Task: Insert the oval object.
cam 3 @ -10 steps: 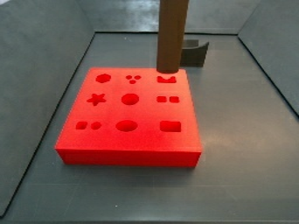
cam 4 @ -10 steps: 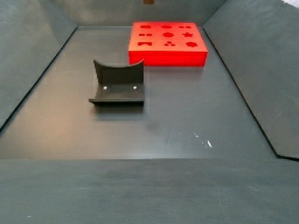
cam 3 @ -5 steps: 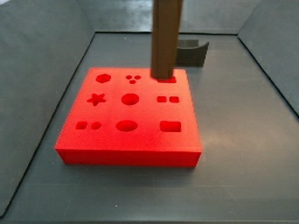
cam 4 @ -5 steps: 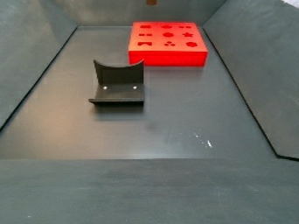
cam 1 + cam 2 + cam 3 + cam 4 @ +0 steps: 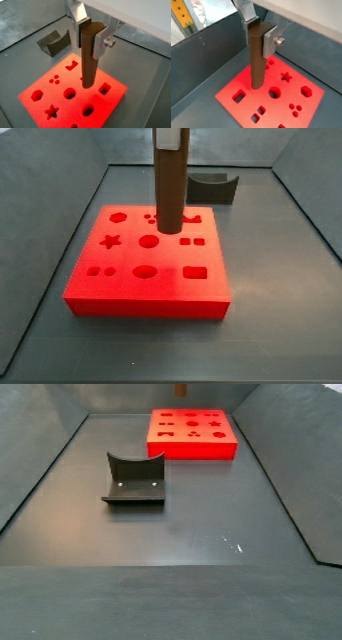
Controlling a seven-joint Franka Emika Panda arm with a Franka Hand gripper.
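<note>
The oval object, a long dark brown peg, hangs upright in my gripper, which is shut on its upper end; it shows in both wrist views. The silver fingers clamp it from both sides. In a side view the peg stands above the back middle of the red block, its lower end well above the block's top, near the round hole. The block has several shaped holes. The tip does not touch the block. In a side view showing the block far off, only the peg's lower end shows, at the top edge.
The dark grey curved holder stands on the grey floor apart from the block; it also shows behind the block and in a wrist view. Sloped grey walls ring the floor.
The peg has moved with my gripper from the block's back right edge towards its middle, leftward in a side view. The block and holder have not moved.
</note>
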